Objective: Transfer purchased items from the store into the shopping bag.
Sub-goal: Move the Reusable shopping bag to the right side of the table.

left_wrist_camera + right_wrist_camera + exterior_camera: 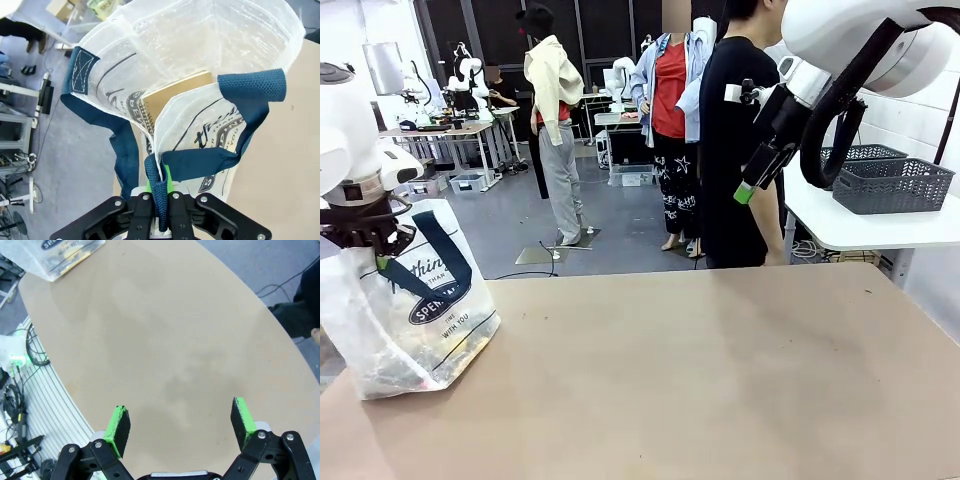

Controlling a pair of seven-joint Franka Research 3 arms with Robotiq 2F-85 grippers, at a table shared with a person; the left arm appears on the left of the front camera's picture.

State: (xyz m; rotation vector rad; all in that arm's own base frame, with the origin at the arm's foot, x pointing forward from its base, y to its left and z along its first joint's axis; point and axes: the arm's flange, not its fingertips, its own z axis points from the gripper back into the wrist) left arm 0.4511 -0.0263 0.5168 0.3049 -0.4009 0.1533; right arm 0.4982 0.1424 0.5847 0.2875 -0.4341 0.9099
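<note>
Left end effector (159,192) pinching navy strap (159,197) — translucent shopping bag (405,300)

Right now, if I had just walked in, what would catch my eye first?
The clear bag at the table's left edge, held up by its blue strap in the shut left gripper, with a brown notebook standing inside. Then the right gripper, hanging open over the bare table. A person in black stands at the far side.
</note>
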